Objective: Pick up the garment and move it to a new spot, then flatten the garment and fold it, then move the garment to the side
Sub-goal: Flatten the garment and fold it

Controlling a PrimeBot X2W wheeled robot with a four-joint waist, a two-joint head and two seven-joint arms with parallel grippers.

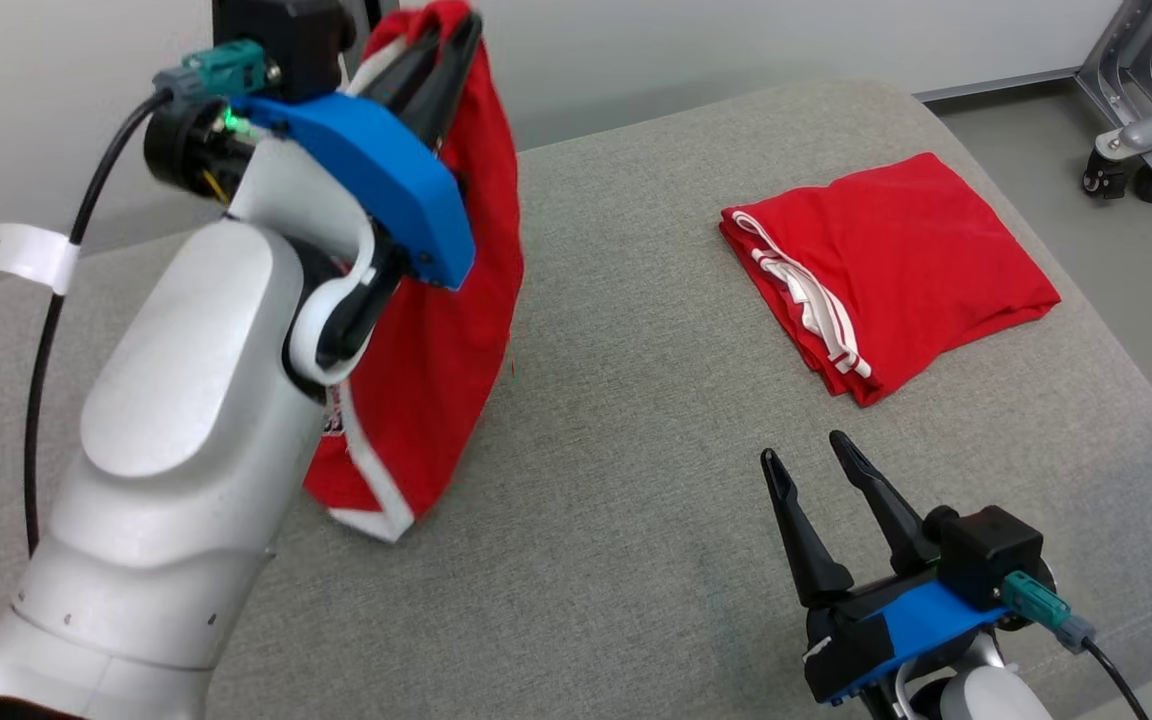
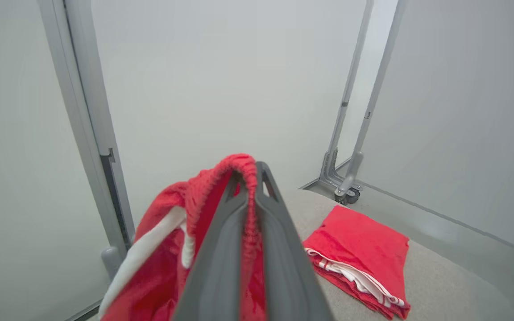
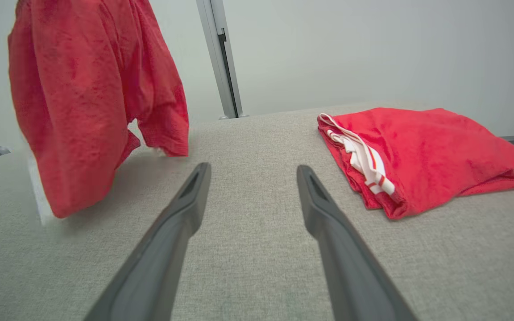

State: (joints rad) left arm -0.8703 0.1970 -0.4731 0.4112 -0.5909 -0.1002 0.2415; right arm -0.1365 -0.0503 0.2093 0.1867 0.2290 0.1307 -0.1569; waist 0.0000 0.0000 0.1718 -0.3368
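- The left gripper (image 1: pixel 456 35) is seen raised at about 11 o'clock in the head view, its two dark fingers pressed together on the elastic waistband of the red garment (image 1: pixel 446 330).
- The garment is held up by that band and hangs down in loose folds over the grey padded surface (image 1: pixel 636 420), at about 9 o'clock; white trim is seen along its lower edge. Whether the hem touches the surface cannot be told.
- The right gripper (image 1: pixel 806 455) is held low at about 5 o'clock, just above the surface, with its fingers spread wide and nothing between them.
- A second red garment with white stripes, the folded garment (image 1: pixel 896 270), lies flat on the surface at about 2 o'clock, well apart from the hanging one.
- A metal frame on castors (image 1: pixel 1146 150) is seen on the floor beyond the surface, at about 2 o'clock.
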